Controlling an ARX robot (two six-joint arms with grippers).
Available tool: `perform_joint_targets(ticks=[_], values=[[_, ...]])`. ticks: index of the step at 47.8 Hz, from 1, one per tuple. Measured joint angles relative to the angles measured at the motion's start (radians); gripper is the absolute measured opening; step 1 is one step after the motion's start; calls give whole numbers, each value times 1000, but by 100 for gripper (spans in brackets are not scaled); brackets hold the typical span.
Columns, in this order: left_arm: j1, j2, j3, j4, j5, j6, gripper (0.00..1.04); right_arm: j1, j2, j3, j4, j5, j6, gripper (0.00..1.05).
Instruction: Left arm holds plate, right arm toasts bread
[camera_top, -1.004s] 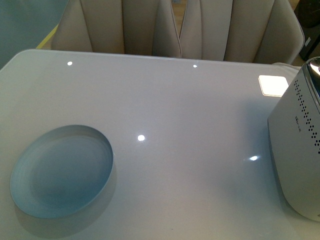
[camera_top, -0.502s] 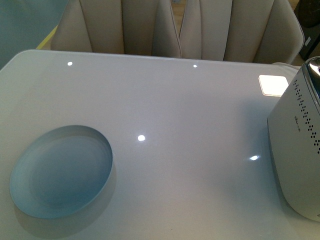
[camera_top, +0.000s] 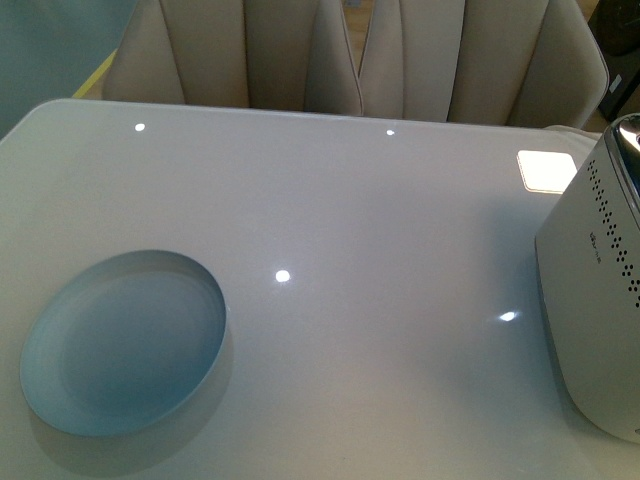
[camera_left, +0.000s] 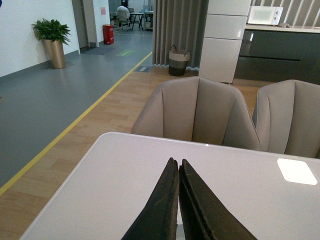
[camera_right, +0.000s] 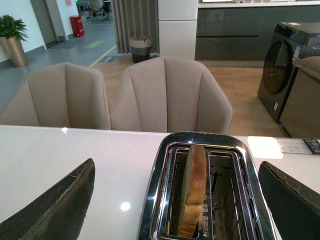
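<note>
- the left gripper (camera_left: 178, 170) has its jaws pressed together, holding nothing visible.
- the right gripper (camera_right: 185, 200) gapes wide above the toaster (camera_right: 200, 145).
- the bread (camera_right: 194, 187) stands upright in a slot.
- the plate (camera_top: 125, 340) rests on the table (camera_top: 380, 230).

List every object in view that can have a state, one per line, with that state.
plate: flat on the table, empty, not held.
bread: standing on edge in the toaster's left slot, sticking up.
toaster: right slot empty.
left hand: shut, empty, above the table.
right hand: open, above the toaster, one finger each side.
</note>
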Motion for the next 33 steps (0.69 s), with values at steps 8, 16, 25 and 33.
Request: perform_joint_targets(ticks=[8, 16, 25, 33], values=[[0, -60, 0, -60, 0, 0, 3, 0, 0, 0, 0, 0, 0, 96], [0, -144, 0, -159, 0, 0, 3, 0, 0, 0, 0, 0, 0, 96], [0, -271, 0, -277, 0, 0, 3, 0, 0, 0, 0, 0, 0, 96], [0, -272, 0, -278, 0, 0, 3, 0, 0, 0, 0, 0, 0, 96]])
